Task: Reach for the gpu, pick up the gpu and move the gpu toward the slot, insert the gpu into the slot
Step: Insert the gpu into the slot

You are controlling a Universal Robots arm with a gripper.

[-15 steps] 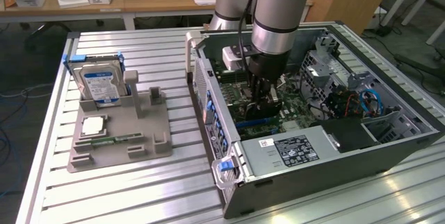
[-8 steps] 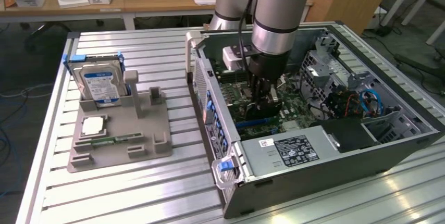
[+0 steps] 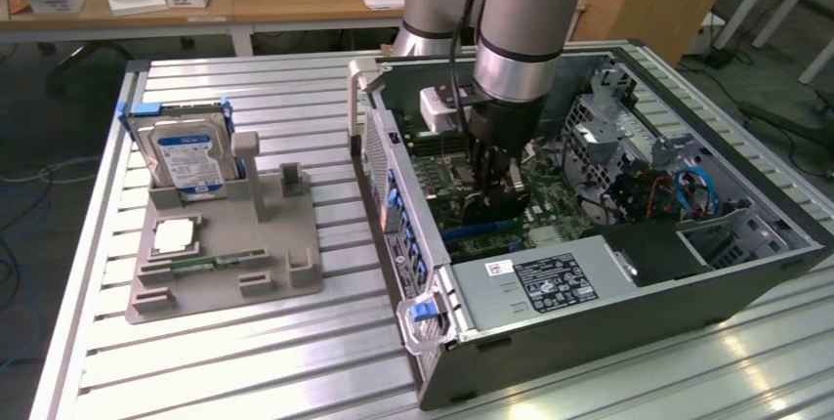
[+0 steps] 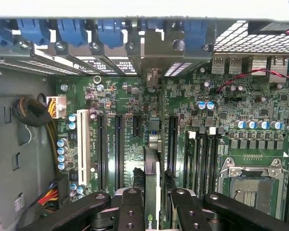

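The gpu (image 4: 152,190) shows edge-on in the wrist view, a thin dark card standing upright over the green motherboard (image 4: 231,144), with its grey metal bracket (image 4: 154,72) up against the case's rear slot openings. My gripper (image 4: 156,209) is shut on the card, one black finger (image 4: 130,207) on each side. In the exterior view the gripper (image 3: 493,190) reaches down inside the open computer case (image 3: 587,342), and the gpu (image 3: 485,213) hangs just above the blue slot (image 3: 472,234). Long black slots (image 4: 118,149) lie on either side of the card; the slot under it is hidden.
On the exterior view's left, a grey fixture (image 3: 222,259) holds a silver hard drive (image 3: 189,151), a processor (image 3: 176,236) and a small green memory stick (image 3: 209,266). Inside the case are the power supply (image 3: 548,283), blue cables (image 3: 697,190) and a wire bundle (image 4: 33,113).
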